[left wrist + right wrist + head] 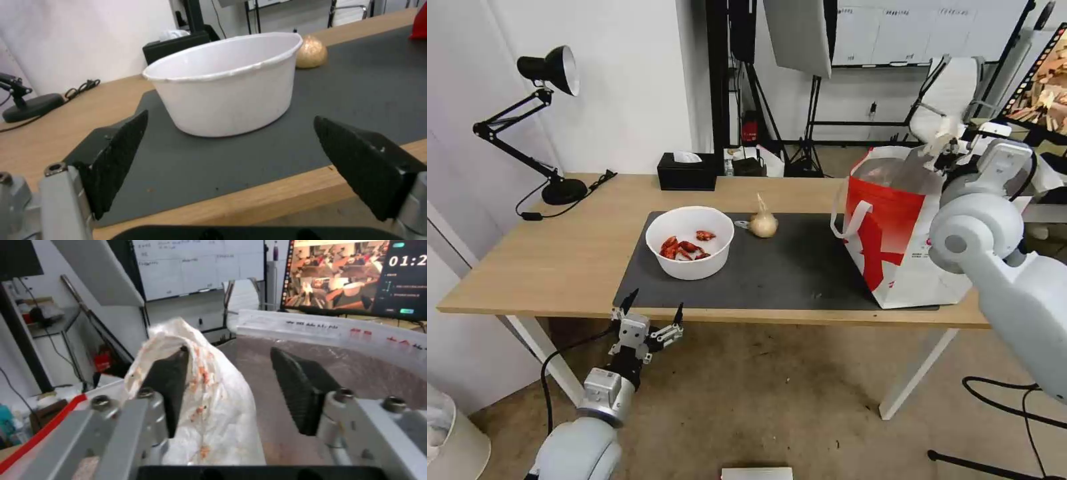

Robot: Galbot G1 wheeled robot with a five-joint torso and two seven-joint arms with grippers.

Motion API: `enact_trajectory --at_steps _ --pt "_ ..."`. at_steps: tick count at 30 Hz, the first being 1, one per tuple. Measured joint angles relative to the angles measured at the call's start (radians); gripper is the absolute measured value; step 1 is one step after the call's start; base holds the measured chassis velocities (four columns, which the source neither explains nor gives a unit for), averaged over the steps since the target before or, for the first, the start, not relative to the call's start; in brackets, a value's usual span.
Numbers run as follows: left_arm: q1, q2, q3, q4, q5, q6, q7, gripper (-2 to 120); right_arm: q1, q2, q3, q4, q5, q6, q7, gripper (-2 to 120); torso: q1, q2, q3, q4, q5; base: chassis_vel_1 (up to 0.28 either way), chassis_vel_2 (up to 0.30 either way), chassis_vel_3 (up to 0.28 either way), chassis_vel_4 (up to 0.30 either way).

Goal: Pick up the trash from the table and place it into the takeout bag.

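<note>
Trash on the table is down to two pieces on the dark grey mat: the white bowl of red shells at about 9 o'clock from the mat's centre, and the knotted clear bag just to the right of the bowl.

The step in hand looks like a drop-off. The right gripper hangs over the open mouth of the red-and-white takeout bag, which stands on the mat's 3 o'clock end. Its jaws are spread apart, and the crumpled, red-stained tissue drapes against one finger rather than being pinched. It seems freed but not yet fallen, though the wrist view is too close to be sure.

The next move, I judge, calls for shaking or lifting clear so the tissue drops onto the foil lining.

The left gripper waits wide open and empty, just off the table's near edge, at 6 o'clock from the bowl.
</note>
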Motion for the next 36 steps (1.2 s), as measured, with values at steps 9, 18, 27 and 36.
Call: enact_trajectory --at_steps 9,18,27,36 --pt "0.015 0.001 -0.014 -0.014 0.001 0.000 0.000 100 0.007 -0.019 0.011 0.022 0.133 -0.003 0.034 86 0.000 0.000 0.000 -0.0001 0.0000 0.000 0.000 0.000 0.000" --pt "0.018 0.002 -0.013 -0.019 0.000 0.000 0.001 100 0.097 -0.053 0.029 0.015 0.496 -0.002 0.194 100 0.000 0.000 0.000 -0.0001 0.0000 0.000 0.000 0.000 0.000" --pt "0.018 0.002 -0.010 -0.023 0.000 0.000 0.002 100 0.161 -0.058 0.034 0.001 0.670 0.012 0.257 100 0.000 0.000 0.000 -0.0002 0.0000 0.000 0.000 0.000 0.000" --pt "0.024 0.005 -0.017 -0.029 -0.001 0.000 0.002 100 0.227 -0.084 0.010 -0.022 0.762 -0.037 0.288 100 0.000 0.000 0.000 0.0000 -0.0002 0.000 0.000 0.000 0.000"
